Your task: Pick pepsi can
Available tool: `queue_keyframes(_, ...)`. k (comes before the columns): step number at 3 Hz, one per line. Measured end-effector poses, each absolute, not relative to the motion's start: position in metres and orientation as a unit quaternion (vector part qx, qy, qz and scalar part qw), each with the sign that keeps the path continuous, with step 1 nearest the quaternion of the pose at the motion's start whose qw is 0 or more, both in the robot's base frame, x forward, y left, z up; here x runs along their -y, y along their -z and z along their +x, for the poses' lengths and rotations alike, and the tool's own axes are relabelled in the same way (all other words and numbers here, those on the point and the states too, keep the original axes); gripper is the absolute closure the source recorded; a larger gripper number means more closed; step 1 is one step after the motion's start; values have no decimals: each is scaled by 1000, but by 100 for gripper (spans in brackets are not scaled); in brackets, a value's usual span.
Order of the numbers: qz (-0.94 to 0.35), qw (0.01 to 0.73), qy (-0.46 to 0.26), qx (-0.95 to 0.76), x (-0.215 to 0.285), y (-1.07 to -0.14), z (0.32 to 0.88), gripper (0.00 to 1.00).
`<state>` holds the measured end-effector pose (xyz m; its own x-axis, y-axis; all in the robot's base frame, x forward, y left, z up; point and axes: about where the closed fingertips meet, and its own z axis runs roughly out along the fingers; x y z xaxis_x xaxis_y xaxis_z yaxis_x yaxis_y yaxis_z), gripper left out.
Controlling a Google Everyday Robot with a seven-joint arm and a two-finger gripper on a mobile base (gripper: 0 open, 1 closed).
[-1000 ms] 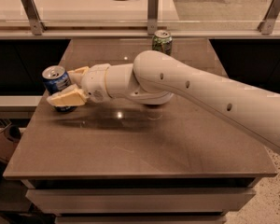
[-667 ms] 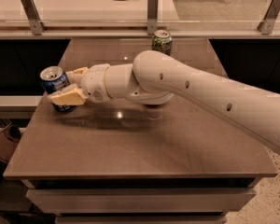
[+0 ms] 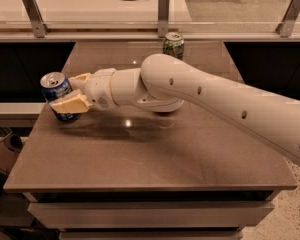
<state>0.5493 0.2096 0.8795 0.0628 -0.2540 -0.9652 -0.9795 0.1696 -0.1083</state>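
The pepsi can [image 3: 56, 91], blue with white markings and a silver top, is at the left edge of the brown table [image 3: 155, 154]. It leans with its top toward the left. My gripper [image 3: 62, 93] is shut on it, with one tan finger [image 3: 70, 104] across its front and the other behind it. The white arm reaches in from the right across the table.
A green can [image 3: 173, 45] with a silver top stands at the far middle of the table, just behind the arm. A glass-topped counter with metal posts [image 3: 163, 9] runs along the back. The table's left edge is right beside the blue can.
The gripper and the blue can have shifted slightly left, and the can now leans a little more. The green can has not moved.
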Motion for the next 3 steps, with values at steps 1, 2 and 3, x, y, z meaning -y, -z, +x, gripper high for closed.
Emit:
queue_keyframes(1, -534, 501, -362, -577, -210, -889, 550, 100)
queue_keyframes(2, -538, 506, -354, -574, -207, -910, 553, 100)
queue_keyframes(3, -540, 518, -345, -567, -202, -937, 558, 100)
